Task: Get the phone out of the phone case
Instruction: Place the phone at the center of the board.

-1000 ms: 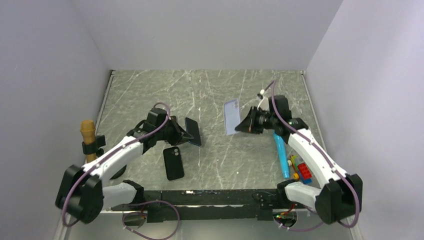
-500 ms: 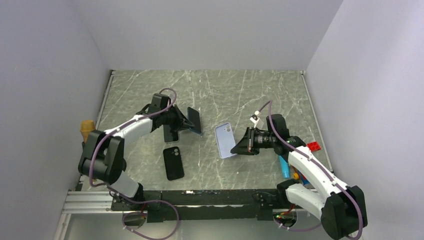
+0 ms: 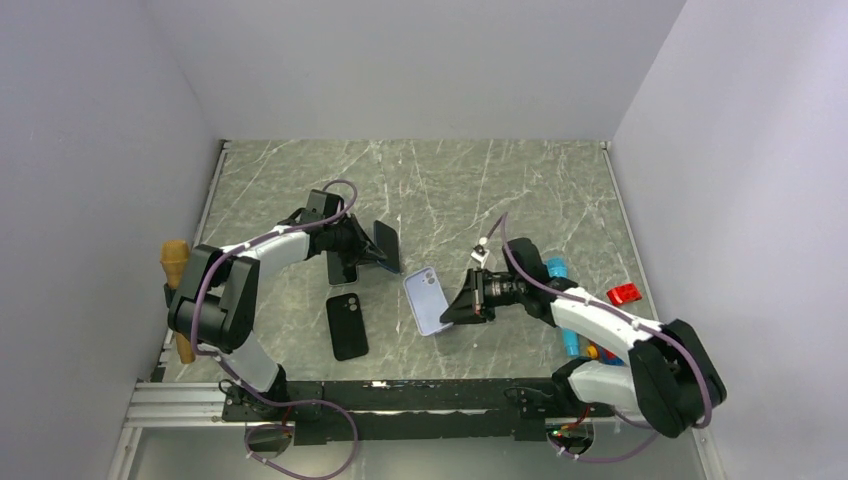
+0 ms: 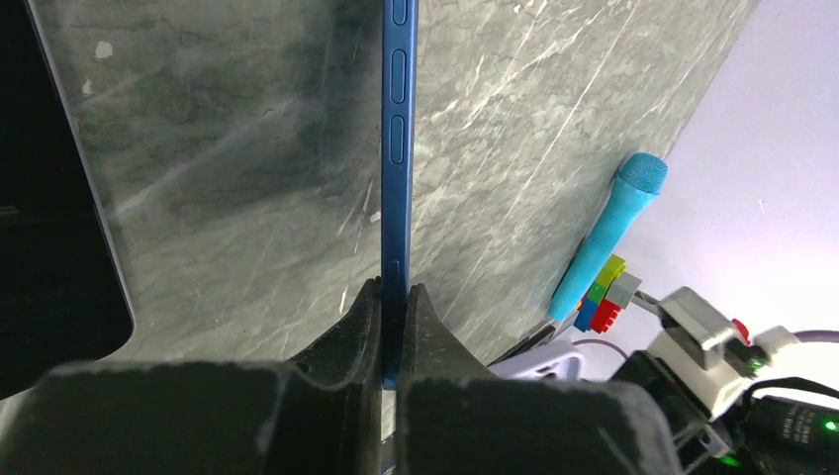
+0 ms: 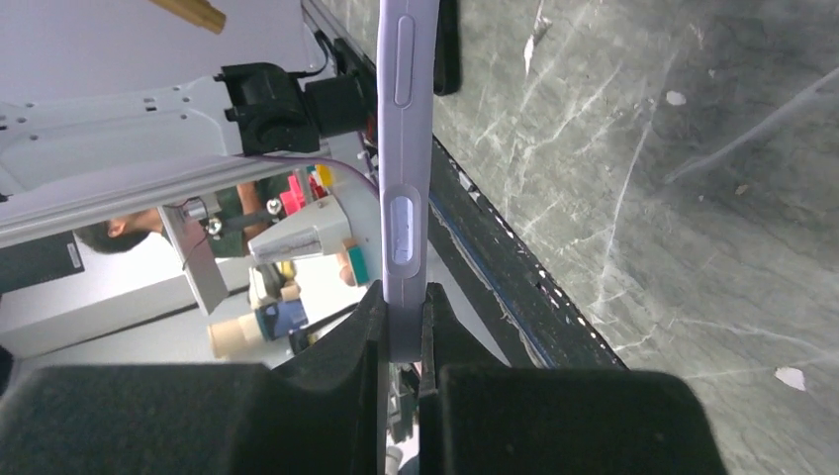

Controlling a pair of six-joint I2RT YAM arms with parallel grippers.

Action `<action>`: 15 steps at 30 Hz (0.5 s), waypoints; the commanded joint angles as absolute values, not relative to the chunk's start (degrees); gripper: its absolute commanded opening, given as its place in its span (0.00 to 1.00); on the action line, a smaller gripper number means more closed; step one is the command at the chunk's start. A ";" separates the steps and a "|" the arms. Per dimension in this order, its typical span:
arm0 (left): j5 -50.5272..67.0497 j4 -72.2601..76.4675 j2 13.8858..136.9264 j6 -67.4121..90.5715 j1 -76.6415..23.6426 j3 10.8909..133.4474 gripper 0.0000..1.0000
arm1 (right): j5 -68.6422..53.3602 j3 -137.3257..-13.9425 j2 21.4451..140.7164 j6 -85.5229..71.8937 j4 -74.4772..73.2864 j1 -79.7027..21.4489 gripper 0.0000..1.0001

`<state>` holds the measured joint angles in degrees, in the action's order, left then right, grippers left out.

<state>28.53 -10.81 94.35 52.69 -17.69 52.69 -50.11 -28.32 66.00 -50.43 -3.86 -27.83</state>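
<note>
Holding the two parts apart. Left hand (image 3: 368,250) is clamped on one end of a blue phone (image 3: 386,245), which stands on edge over the counter (image 3: 450,190), left of centre. Right hand (image 3: 455,305) is pinched on a lilac case (image 3: 427,301), tilted low over the near middle; cannot tell if it touches down. The phone looks free of the case, so separation seems done. Next move: lay each flat, apart, clear of the black phone (image 3: 347,326) lying nearby.

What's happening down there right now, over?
Left pincer shut on blue phone. Right pincer shut on lilac case. Phone out of case. Black phone lies flat, clear of both.
</note>
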 commanded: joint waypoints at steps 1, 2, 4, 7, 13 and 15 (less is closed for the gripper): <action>27.07 -15.24 94.49 51.65 -17.48 51.67 0.06 | -50.67 -26.85 70.29 -55.71 9.63 -31.45 0.00; 26.66 -15.84 94.51 51.34 -17.45 51.48 0.07 | -50.20 -26.96 71.52 -55.92 10.66 -32.48 0.00; 25.85 -17.77 95.04 50.49 -17.23 51.73 0.10 | -49.19 -27.26 73.89 -56.52 12.91 -34.35 0.00; 25.51 -20.61 96.13 49.76 -16.89 52.56 0.15 | -48.25 -27.64 77.67 -58.55 17.42 -36.62 0.00; 23.38 -23.75 95.25 48.94 -16.87 53.59 0.36 | -44.76 -29.08 83.26 -60.22 20.08 -41.30 0.00; 22.34 -25.58 94.91 47.98 -16.87 54.73 0.42 | -43.87 -28.68 84.93 -61.49 21.92 -42.45 0.00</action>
<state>25.06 -20.62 95.53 50.15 -17.06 52.66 -46.41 -27.09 82.74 -59.07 14.79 -40.45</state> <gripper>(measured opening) 0.374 0.125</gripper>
